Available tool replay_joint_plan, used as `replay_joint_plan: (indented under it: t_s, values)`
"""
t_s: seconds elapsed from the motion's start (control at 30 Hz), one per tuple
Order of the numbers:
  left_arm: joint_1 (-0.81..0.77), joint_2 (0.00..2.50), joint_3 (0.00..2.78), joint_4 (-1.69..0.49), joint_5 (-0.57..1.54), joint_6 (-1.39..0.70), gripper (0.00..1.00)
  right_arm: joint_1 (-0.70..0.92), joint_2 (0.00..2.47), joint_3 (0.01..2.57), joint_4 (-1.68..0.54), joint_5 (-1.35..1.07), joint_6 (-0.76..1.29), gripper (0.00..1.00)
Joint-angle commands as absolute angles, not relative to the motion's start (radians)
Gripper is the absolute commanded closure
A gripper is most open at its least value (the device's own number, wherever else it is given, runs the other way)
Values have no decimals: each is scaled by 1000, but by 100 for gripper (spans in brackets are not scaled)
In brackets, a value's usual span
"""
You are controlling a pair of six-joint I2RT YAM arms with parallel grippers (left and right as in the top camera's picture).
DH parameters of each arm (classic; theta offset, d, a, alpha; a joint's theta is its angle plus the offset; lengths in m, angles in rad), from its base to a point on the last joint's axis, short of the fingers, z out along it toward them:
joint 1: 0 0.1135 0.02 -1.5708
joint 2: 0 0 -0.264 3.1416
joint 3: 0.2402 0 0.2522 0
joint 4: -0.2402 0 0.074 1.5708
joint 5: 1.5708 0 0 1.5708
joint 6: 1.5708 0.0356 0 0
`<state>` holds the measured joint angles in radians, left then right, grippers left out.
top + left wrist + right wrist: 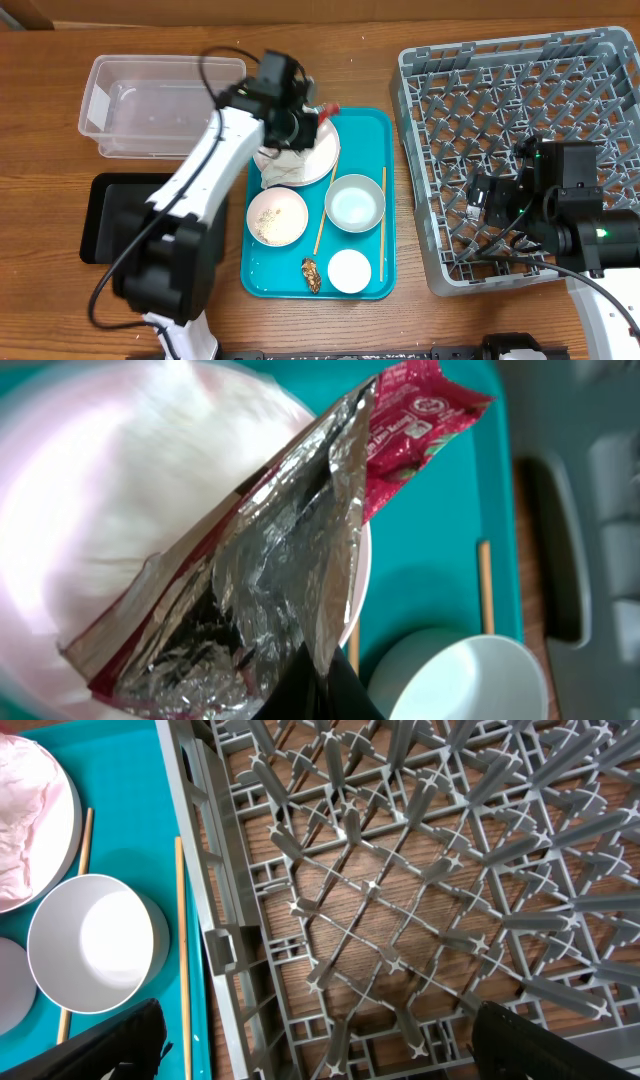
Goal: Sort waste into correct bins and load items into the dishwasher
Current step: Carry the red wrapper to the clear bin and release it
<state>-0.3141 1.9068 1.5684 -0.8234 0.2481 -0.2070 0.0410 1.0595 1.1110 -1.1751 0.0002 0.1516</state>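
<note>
My left gripper (303, 112) hangs over the white-pink plate (322, 158), shut on the shiny red wrapper (300, 550), whose silver inside faces the left wrist camera. A crumpled napkin (278, 168) lies on the plate. On the teal tray (370, 130) stand a bowl with rice grains (277, 216), an empty pale bowl (355, 203) and a white cup (350, 271), with a brown scrap (311, 275) and two chopsticks (383, 225) beside them. My right gripper (320, 1055) is open over the front left part of the grey rack (520, 110).
The clear tub (160, 100) stands at the back left, and the black tray (105, 215) lies in front of it, partly under my left arm. The rack's left wall (225, 950) runs close beside the teal tray's right edge.
</note>
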Motion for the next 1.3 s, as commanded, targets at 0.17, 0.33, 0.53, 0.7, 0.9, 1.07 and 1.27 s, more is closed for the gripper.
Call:
replay_joint_plan:
  t_s: [0.17, 0.33, 0.53, 0.7, 0.9, 1.07, 1.27]
  values:
    - [-152, 1753, 1659, -841, 47, -206, 96, 44, 1053, 1140, -1173, 6, 142, 0]
    - [-68, 1761, 1658, -842, 16, -206, 88, 44, 1053, 1140, -1173, 6, 142, 0]
    - [-43, 1765, 1658, -865, 40, -206, 47, 44, 1053, 1140, -1173, 6, 142, 0]
    - [-83, 1767, 1656, -929, 145, -205, 45, 44, 1054, 1140, -1173, 6, 142, 0]
    - [-207, 1805, 1631, -964, 146, -97, 40, 44, 1055, 1140, -1173, 6, 142, 0]
    - [-289, 1905, 1624, -952, 89, -51, 30, 44, 1055, 1140, -1173, 6, 142, 0]
    - [-334, 2055, 1624, -909, 17, -51, 28, 44, 1055, 1139, -1174, 6, 142, 0]
